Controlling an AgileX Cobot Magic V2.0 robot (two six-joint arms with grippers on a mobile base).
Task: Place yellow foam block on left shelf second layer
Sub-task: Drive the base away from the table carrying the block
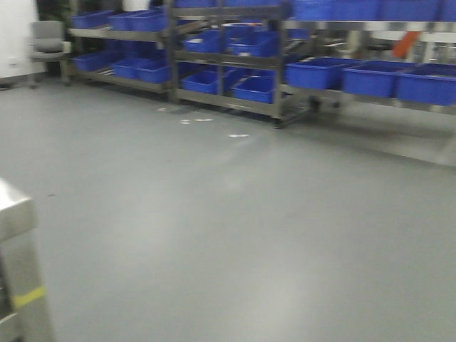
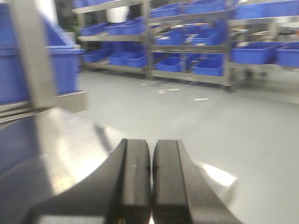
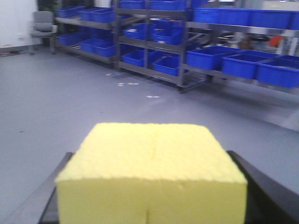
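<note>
holding the yellow foam block [image 3: 152, 172] clamped in the right claw [image 3: 156, 207] by its two side faces, out over the open floor [image 3: 56, 102], judging it light, soft and squashable, needing only a gentle squeeze, with the left claw [image 2: 151, 182] pressed together, empty.

Well ahead of the left pincer [image 2: 152, 156] stand metal racks [image 2: 146, 46] full of blue bins [image 2: 252, 53] across grey floor [image 2: 210, 121]; a steel post [image 2: 30, 56] rises close on its left.
</note>
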